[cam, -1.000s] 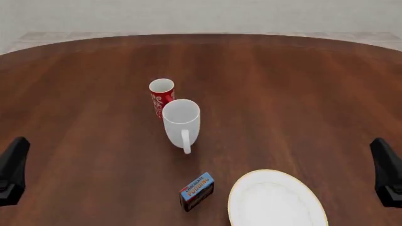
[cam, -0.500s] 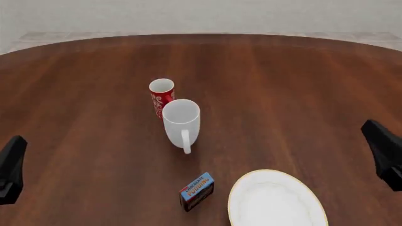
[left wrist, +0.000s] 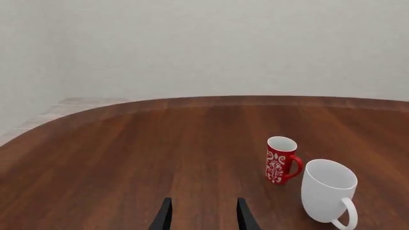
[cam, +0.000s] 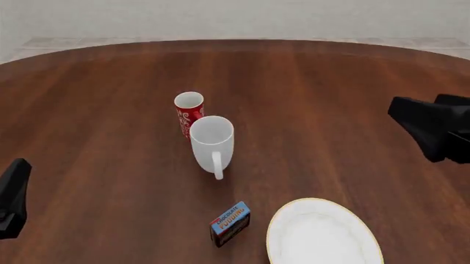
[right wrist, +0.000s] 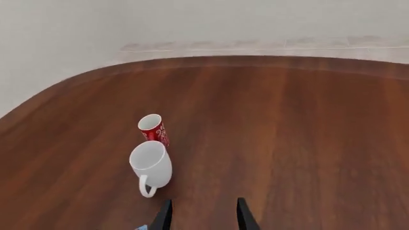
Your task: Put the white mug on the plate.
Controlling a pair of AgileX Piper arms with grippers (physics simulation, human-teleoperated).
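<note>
The white mug (cam: 212, 142) stands upright mid-table, its handle toward the near edge. It also shows in the left wrist view (left wrist: 328, 190) and the right wrist view (right wrist: 152, 164). The plate (cam: 323, 234), white with a golden-tan rim, lies at the near edge, right of the mug and empty. My left gripper (cam: 21, 168) hangs at the far left, open (left wrist: 203, 218) and empty. My right gripper (cam: 402, 111) is raised at the right side, well right of the mug, open (right wrist: 203, 215) and empty.
A small red mug with white pattern (cam: 189, 111) stands just behind and left of the white mug, nearly touching it. A blue pudding box (cam: 230, 223) lies near the front, left of the plate. The brown table's far edge (cam: 235, 43) curves before a pale wall.
My right gripper has risen and swung forward and inward toward the table's middle. The left gripper has barely moved. The mugs, box and plate are still.
</note>
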